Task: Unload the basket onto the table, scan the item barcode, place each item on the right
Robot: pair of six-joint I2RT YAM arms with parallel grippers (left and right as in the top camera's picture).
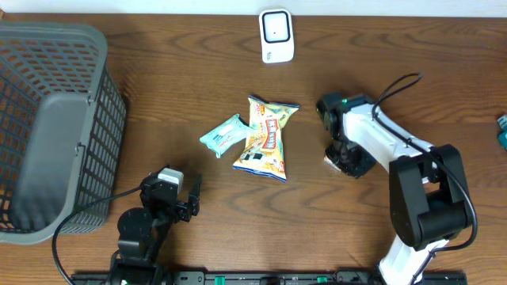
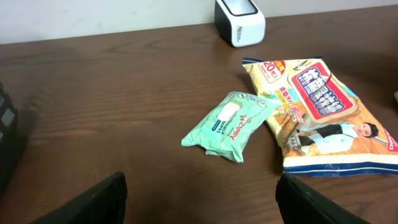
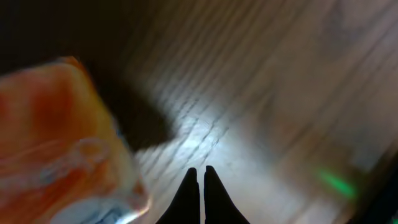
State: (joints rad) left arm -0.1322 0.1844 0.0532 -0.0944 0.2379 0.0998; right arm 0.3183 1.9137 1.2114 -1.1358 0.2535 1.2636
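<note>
surf: dark wood tbl (image 1: 158,79) | wall (image 2: 93,15): pale, behind scanner (image 2: 239,22) | basket (image 1: 103,103): grey, left

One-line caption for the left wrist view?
Open left gripper faces a green packet beside a yellow snack bag, white scanner behind them.

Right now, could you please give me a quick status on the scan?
Left gripper open, empty. Right gripper shut, empty. Snack bag and wipes pack lying mid-table, ungripped; scanner at far edge. Nothing between them.
</note>
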